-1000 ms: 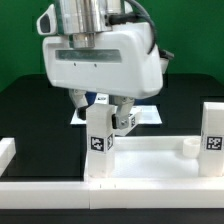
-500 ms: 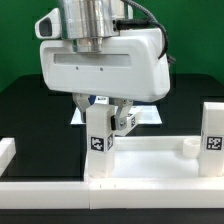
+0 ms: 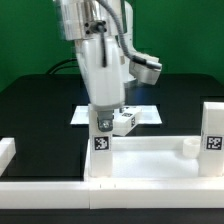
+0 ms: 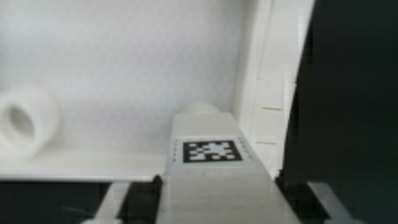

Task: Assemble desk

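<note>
White plastic low border wall (image 3: 6, 150) stands at the exterior view's far left, on the black table (image 3: 35, 110).

Item 1, tabletop (image 3: 150, 165): lies flat near the front edge, from about mid-frame to the exterior view's right. Its rim faces up.

Item 2, first leg (image 3: 100, 143): stands upright at the tabletop's corner on the exterior view's left. A black-and-white tag faces the camera. Whether it is fully seated in its socket cannot be told.

Item 3, gripper (image 3: 102, 122): points straight down over this leg, with its tips at the leg's upper end. In the wrist view the same leg (image 4: 214, 150) runs up between the two fingers (image 4: 128, 200), one on each side, tag showing. Thin dark lines show between leg and fingers, but the fingers are closed on the leg. Grip state: closed on the leg.

Item 4, loose leg (image 3: 126, 122): lies tilted just behind the gripper, on or at the edge of the marker board (image 3: 148, 112).

Item 5, round socket (image 3: 190, 148): sits at the tabletop's far corner on the exterior view's right, unfilled. The wrist view shows most likely the same round socket (image 4: 22, 120) on the tabletop's white surface.

Item 6, second upright leg (image 3: 212, 130): stands at the exterior view's far right, tag facing the camera.
</note>
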You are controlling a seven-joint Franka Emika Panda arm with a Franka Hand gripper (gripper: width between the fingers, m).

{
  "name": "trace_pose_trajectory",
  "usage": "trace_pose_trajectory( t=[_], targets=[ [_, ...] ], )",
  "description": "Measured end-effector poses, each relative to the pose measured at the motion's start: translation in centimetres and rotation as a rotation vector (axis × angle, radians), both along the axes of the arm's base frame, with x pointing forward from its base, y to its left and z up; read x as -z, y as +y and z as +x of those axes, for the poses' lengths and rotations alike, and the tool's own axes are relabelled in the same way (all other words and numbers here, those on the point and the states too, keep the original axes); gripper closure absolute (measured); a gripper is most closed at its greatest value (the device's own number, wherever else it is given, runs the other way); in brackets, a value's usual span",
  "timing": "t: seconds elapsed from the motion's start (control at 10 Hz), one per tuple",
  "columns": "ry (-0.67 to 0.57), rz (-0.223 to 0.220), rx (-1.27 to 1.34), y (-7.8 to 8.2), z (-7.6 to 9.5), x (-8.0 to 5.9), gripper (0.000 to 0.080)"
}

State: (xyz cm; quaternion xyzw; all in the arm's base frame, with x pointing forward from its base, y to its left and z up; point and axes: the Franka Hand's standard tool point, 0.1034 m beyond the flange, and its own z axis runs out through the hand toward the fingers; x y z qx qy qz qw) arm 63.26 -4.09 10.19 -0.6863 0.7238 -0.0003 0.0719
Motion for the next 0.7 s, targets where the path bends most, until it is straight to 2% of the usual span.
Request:
trace_pose_trajectory(
  t=[0.4, 0.5, 0.7],
  targets=[
    [0.014, 0.027, 0.212, -0.17, 0.04, 0.03, 0.0511],
    [0.001, 0.054, 0.319, -0.36, -0.01, 0.08, 0.0511],
    [0.005, 0.055, 0.378, -0.41, -0.15, 0.07, 0.0504]
  ],
)
